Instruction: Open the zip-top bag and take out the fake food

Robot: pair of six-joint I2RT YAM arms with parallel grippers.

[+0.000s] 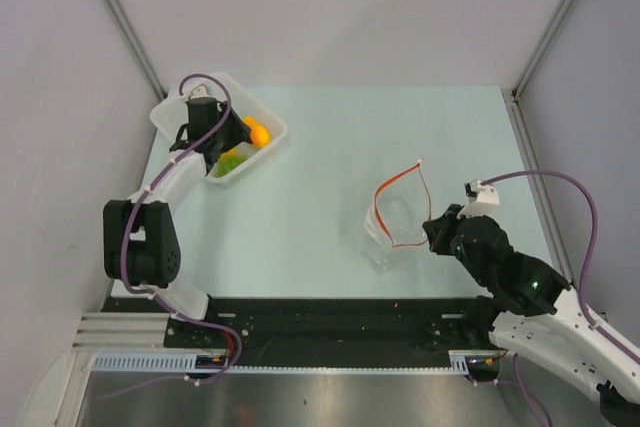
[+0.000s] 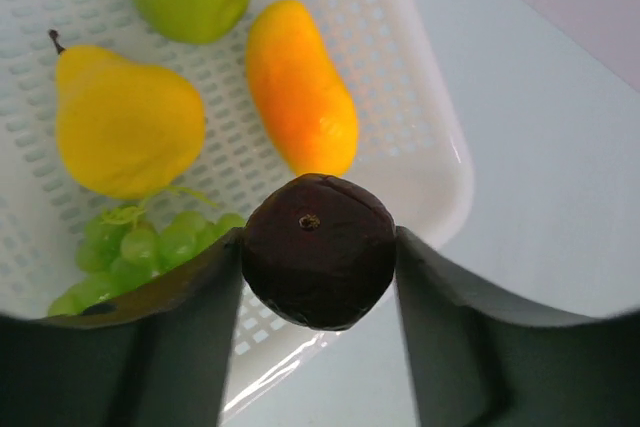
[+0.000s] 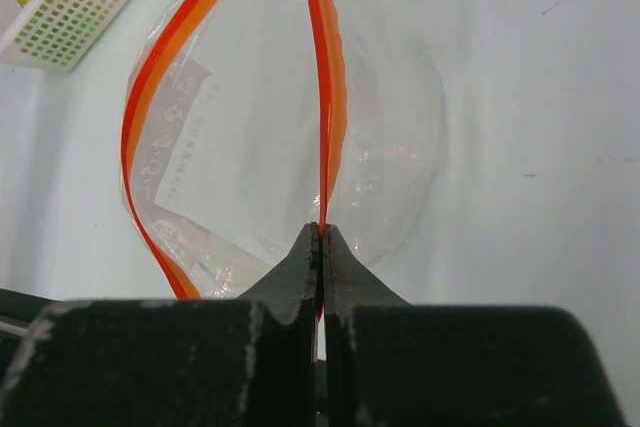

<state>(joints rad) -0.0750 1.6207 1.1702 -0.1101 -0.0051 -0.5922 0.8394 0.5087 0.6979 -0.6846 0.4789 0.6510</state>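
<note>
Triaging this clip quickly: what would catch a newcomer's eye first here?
The left gripper pinches a dark round fruit above the white basket at the far left of the table, where a yellow pear, an orange piece and green grapes lie. To the right, the right gripper is shut on the red zip strip of the clear zip-top bag, which stands open-mouthed and looks empty.

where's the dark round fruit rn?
The dark round fruit is held in the left tool. In the left wrist view it sits over the white basket's edge beside the green grapes, at the table's far-left corner.
</note>
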